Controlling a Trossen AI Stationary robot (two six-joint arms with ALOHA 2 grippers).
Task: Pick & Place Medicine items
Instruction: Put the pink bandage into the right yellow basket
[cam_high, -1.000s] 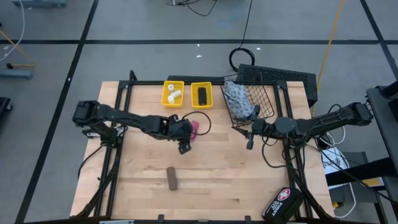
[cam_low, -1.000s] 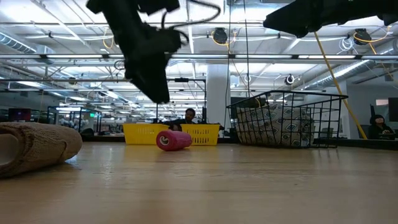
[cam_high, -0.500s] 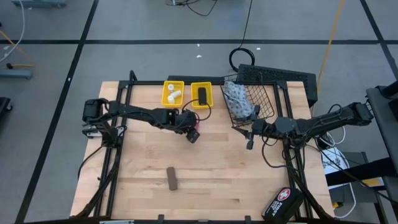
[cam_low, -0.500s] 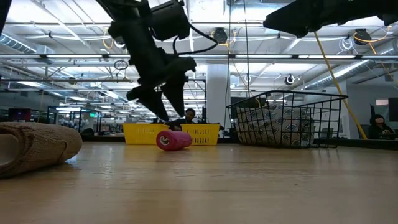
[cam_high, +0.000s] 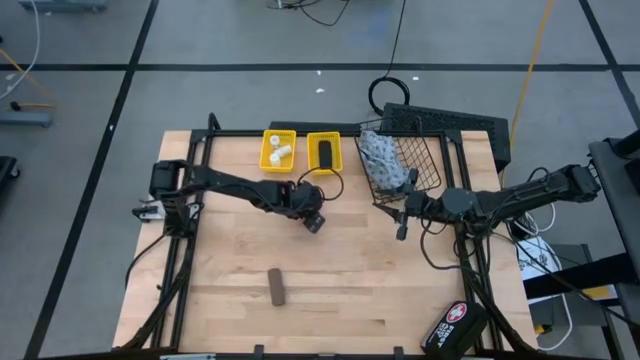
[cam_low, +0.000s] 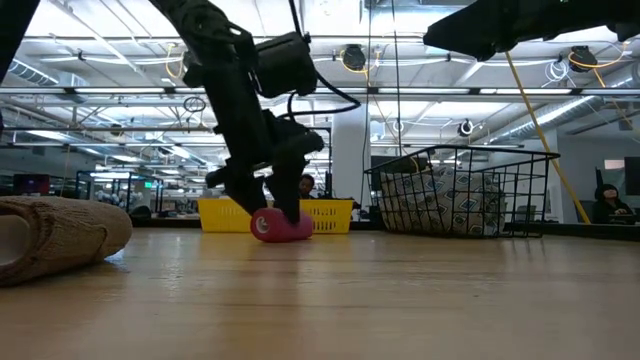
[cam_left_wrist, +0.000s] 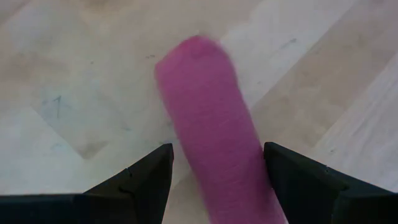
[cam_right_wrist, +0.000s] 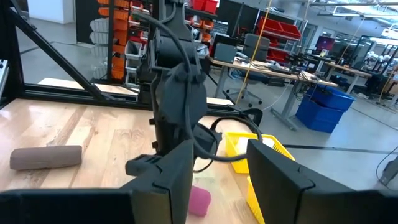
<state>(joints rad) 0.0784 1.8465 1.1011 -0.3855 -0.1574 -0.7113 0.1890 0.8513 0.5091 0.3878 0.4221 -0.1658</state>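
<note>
The brown block (cam_high: 276, 286) lies alone near the front of the table (cam_high: 350, 290). Further back, the left gripper (cam_left_wrist: 214, 180) is down over the magenta tube (cam_left_wrist: 214, 137), fingers spread either side of it with gaps showing, so not clamped. Behind it, two yellow bins: white bottles (cam_high: 280, 150) in the left one, a black block (cam_high: 325, 154) in the right. The pouch (cam_high: 385, 155) sits in the wire basket (cam_high: 425, 165). The right gripper (cam_high: 402, 222) hovers just in front of the basket, jaws apart.
</note>
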